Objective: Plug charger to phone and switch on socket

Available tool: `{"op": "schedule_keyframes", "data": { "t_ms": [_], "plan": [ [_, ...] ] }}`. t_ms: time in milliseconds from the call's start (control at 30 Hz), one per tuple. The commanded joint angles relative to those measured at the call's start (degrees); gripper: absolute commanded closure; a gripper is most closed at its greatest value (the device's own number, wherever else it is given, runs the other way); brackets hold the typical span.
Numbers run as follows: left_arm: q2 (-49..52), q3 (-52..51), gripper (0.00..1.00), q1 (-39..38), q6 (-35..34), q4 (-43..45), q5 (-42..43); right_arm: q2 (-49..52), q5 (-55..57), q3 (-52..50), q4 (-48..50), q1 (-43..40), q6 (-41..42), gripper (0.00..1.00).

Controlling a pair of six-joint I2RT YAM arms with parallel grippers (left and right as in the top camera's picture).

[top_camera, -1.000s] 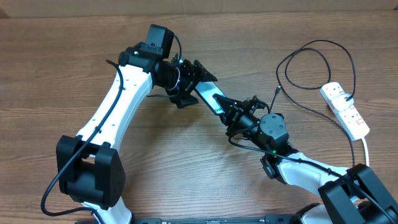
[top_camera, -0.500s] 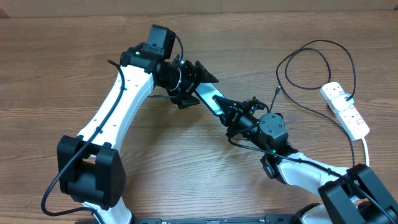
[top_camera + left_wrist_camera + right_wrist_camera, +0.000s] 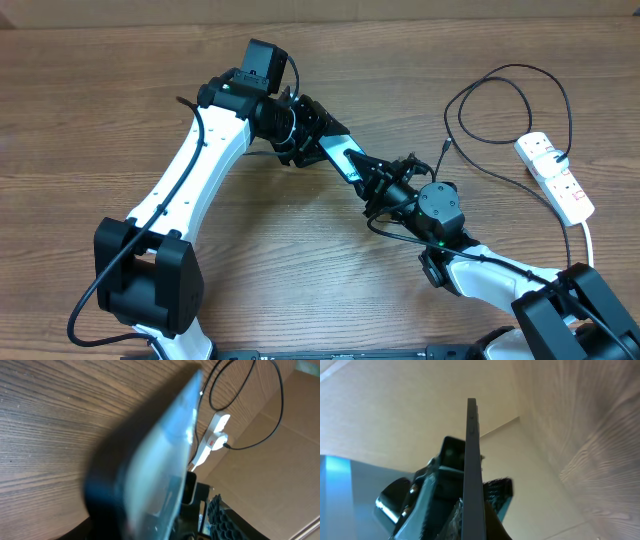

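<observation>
The phone [image 3: 342, 160] is held off the table between both grippers, its lit screen partly visible. My left gripper [image 3: 318, 135] is closing on its upper-left end; my right gripper [image 3: 378, 182] is shut on its lower-right end. The left wrist view shows the phone [image 3: 155, 460] as a large blur. The right wrist view shows it edge-on [image 3: 472, 470]. The charger cable [image 3: 520, 72] loops at the right, with its connector [image 3: 444, 146] lying free and its plug in the socket [image 3: 556, 176], a white power strip.
The power strip's thick white lead [image 3: 590, 235] runs toward the front right edge. The strip [image 3: 212, 435] and black cable [image 3: 272, 410] also show in the left wrist view, in front of a cardboard wall. Bare wooden tabletop lies on the left.
My left arm has shifted slightly right and turned, tilting the phone a little. The right arm, cable and power strip have not moved.
</observation>
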Motion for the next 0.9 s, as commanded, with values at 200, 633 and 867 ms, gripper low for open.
{"op": "schedule_keyframes", "data": {
  "t_ms": [200,633,867],
  "plan": [
    [-0.6,-0.4,0.64,-0.4,-1.0,0.9,-0.6,-0.3,0.4,1.2,3.1,1.1,7.9,0.96],
    [-0.6,-0.4,0.94,-0.4,-5.9,1.9,-0.4,-0.3,1.5,1.2,2.8,1.9,7.9,0.96],
    [-0.6,-0.4,0.96,-0.4,-11.5,3.1,1.0,-0.3,1.9,1.2,2.8,1.9,7.9,0.95]
  ]
}}
